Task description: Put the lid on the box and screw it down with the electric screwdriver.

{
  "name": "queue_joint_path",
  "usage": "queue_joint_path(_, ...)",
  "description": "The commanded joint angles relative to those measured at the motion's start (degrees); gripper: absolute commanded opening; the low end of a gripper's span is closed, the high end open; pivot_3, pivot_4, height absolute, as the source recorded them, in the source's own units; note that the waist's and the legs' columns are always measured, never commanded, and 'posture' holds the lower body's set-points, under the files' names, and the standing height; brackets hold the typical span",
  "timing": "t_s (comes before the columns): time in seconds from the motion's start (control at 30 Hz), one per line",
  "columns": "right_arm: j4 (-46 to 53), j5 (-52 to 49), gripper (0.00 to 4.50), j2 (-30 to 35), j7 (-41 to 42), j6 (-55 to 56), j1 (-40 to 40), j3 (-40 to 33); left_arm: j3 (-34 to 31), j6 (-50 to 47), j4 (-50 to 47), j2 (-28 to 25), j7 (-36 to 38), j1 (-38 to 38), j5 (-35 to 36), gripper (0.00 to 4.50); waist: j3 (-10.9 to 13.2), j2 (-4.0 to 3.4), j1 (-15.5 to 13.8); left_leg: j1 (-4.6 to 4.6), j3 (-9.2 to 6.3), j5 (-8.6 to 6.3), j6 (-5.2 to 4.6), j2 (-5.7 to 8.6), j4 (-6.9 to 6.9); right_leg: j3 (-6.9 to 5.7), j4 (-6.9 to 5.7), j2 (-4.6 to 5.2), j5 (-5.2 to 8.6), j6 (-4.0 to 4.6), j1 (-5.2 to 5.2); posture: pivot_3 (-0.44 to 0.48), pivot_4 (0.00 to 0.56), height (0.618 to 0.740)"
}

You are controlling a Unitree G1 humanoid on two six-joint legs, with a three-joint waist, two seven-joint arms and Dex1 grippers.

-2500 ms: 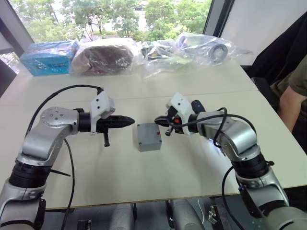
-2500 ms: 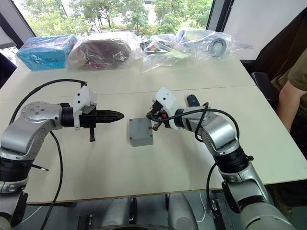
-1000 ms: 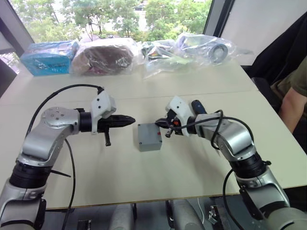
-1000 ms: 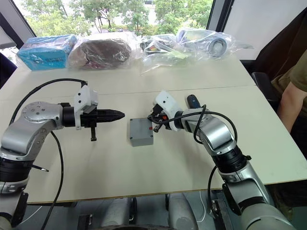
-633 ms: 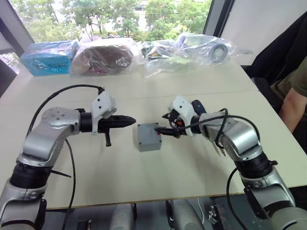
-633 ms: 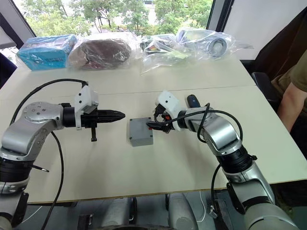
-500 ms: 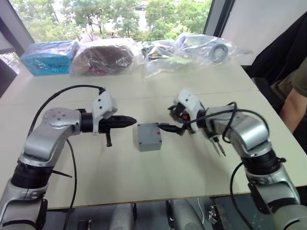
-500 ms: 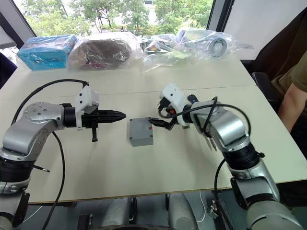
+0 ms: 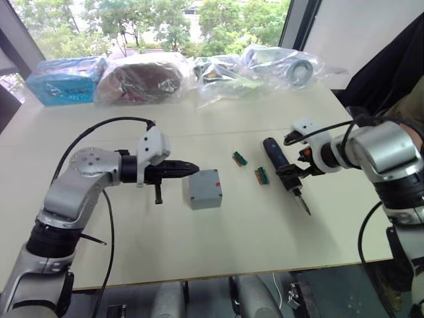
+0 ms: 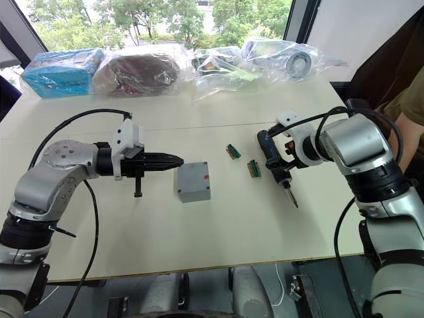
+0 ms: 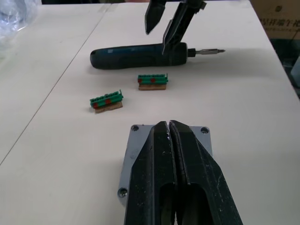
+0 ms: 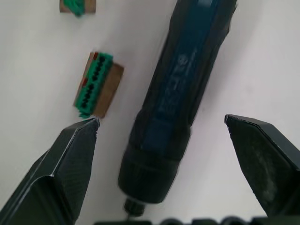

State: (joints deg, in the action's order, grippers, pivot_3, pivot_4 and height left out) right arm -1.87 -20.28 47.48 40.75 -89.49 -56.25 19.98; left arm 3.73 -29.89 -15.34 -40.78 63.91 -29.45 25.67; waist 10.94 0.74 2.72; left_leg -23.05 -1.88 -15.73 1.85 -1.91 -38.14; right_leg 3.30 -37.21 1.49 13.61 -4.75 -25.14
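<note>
Box: the box (image 9: 205, 189) sat near the middle of the desk (image 9: 199, 252) with the lid (image 11: 136, 140) on it, a small red mark near its right edge; corner screw holes showed in the left wrist view.
Left hand: the left hand (image 9: 192, 168) lay level, fingers pressed together and holding nothing, its tip at the box's left upper edge; whether it touched the box could not be told.
Screwdriver: the screwdriver (image 9: 281, 163) lay flat on the desk, well right of the box, its bit (image 9: 305, 205) pointing toward the near edge.
Right hand: the right hand (image 12: 164, 136) hung over the screwdriver's bit end, fingers (image 12: 70, 154) spread wide on either side of the barrel and clear of it.
Connectors: two small green connectors (image 9: 239, 158) (image 9: 262, 176) lay between box and screwdriver, the nearer one just beside the barrel and apart from it.
Far edge: a blue box (image 9: 63, 78) and several plastic-wrapped bundles (image 9: 142, 78) lined the back of the desk, well apart from the work.
Open room: bare desk ran from the box forward to the near edge and between box and connectors.
Right edge: a person's arm (image 9: 412, 109) showed just beyond the desk's right side.
</note>
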Motion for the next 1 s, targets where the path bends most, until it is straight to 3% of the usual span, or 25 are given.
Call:
queue_joint_path(0.03, -4.8, 1.5, 4.47, -1.0, -0.8, 0.4, -3.9, 3.8, -0.6, 0.8, -3.0, 0.0, -0.1, -0.6, 1.1, 0.00, 0.0, 0.00, -0.1, -0.02, 0.00, 0.00, 0.00, 0.00, 0.00, 0.00, 0.01, 0.01, 0.00, 0.00, 0.00, 0.000, 0.150, 0.740)
queue_joint_path(0.43, -21.8, 5.9, 4.47, -3.7, 3.4, 7.3, -8.5, 15.3, -1.0, 0.6, -5.1, 0.4, -3.0, 1.3, 1.4, 0.00, 0.0, 0.00, -0.1, -0.12, 0.02, 0.00, 0.00, 0.02, -0.02, 0.00, 0.03, 0.04, -0.01, -0.02, -0.08, 0.000, 0.150, 0.740)
queue_joint_path(0.53, -23.9, 6.5, 3.79, -5.0, 5.4, 7.9, -9.7, 17.0, -1.0, 0.8, -5.2, 0.4, -3.6, 1.7, 1.3, 0.00, 0.0, 0.00, -0.1, -0.07, 0.00, 0.00, 0.00, 0.01, -0.02, -0.01, -0.02, 0.02, -0.01, -0.01, -0.06, 0.000, 0.150, 0.740)
queue_joint_path(0.67, -26.8, 7.7, 2.40, -7.0, 6.4, 8.5, -11.2, 17.1, -1.3, 0.8, -5.4, 0.1, -3.9, 2.2, 1.3, 0.00, 0.0, 0.02, 0.0, -0.07, 0.00, 0.00, 0.00, 0.01, -0.03, -0.01, -0.01, 0.02, -0.01, -0.01, -0.05, 0.000, 0.150, 0.740)
queue_joint_path(0.73, -28.2, 8.2, 1.94, -7.7, 6.6, 8.4, -12.2, 16.2, -1.4, 0.9, -5.4, -0.3, -4.0, 2.4, 1.2, 0.00, 0.0, 0.02, 0.0, -0.05, 0.01, 0.00, 0.00, 0.01, -0.03, -0.01, -0.01, 0.02, -0.02, -0.01, -0.04, 0.000, 0.150, 0.740)
queue_joint_path(0.87, -29.4, 9.4, 1.87, -8.1, 6.6, 9.8, -14.2, 14.1, -1.4, 1.3, -4.9, -0.9, -3.8, 2.8, 0.8, 0.00, 0.0, 0.01, 0.2, -0.04, 0.01, 0.00, 0.00, 0.01, -0.03, -0.01, -0.04, 0.02, -0.02, -0.01, -0.04, 0.000, 0.150, 0.740)
queue_joint_path(1.0, -11.7, 8.1, 1.85, -3.7, 9.7, 21.0, -11.5, 9.1, -0.6, 2.1, -3.1, -1.0, -3.6, 3.0, -0.1, 0.00, 0.1, -0.20, 0.0, -0.19, 0.03, 0.00, 0.00, 0.02, -0.03, 0.00, -0.05, 0.04, -0.02, -0.02, -0.21, 0.000, 0.150, 0.740)
